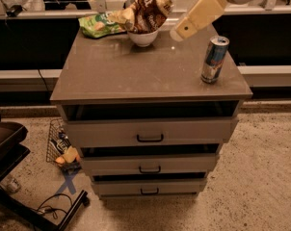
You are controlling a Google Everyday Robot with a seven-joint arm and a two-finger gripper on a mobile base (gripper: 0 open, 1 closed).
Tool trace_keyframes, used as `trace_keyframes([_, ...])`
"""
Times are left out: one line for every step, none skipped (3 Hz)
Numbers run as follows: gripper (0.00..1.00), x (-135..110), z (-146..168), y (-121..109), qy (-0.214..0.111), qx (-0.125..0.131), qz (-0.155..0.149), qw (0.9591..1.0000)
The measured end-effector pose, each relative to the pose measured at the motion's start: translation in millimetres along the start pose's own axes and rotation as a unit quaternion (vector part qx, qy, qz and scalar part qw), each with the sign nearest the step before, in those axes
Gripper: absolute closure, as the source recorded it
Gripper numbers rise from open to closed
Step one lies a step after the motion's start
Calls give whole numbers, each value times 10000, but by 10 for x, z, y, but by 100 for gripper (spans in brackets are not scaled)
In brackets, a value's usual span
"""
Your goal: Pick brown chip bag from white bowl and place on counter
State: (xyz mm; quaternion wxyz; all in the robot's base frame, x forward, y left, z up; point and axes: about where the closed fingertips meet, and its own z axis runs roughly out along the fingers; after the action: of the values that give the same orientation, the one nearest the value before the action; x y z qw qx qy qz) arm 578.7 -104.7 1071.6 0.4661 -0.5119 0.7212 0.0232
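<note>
The bag (148, 12) sits in the bowl (142, 37) at the back of the worktop (131, 73), a little left of the middle. It stands up crumpled, well above the rim and wider than the bowl, with its brown foil and white lettering facing forward. A green bag (98, 25) lies flat just left of the bowl, at the back left corner; whether it touches the bowl is hard to tell.

The tool (178, 32) hangs over the back of the worktop just right of the bowl, at the end of a cream-coloured arm segment (203, 8) that slants down from the upper right. Its tip is well above the bowl's rim and apart from both bowl and bag. It holds nothing, and I cannot tell how far open it is.

A can (214, 59) stands upright near the right edge, well apart from the bowl. Below the worktop are three drawers (150, 131) with black handles. On the floor to the left lies a wire basket (61, 146) with small items in it.
</note>
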Motion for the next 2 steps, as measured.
trace_keyframes([0, 108, 330, -422, 190, 130, 166, 9996])
trace_keyframes([0, 132, 722, -1053, 395, 546, 351, 9971])
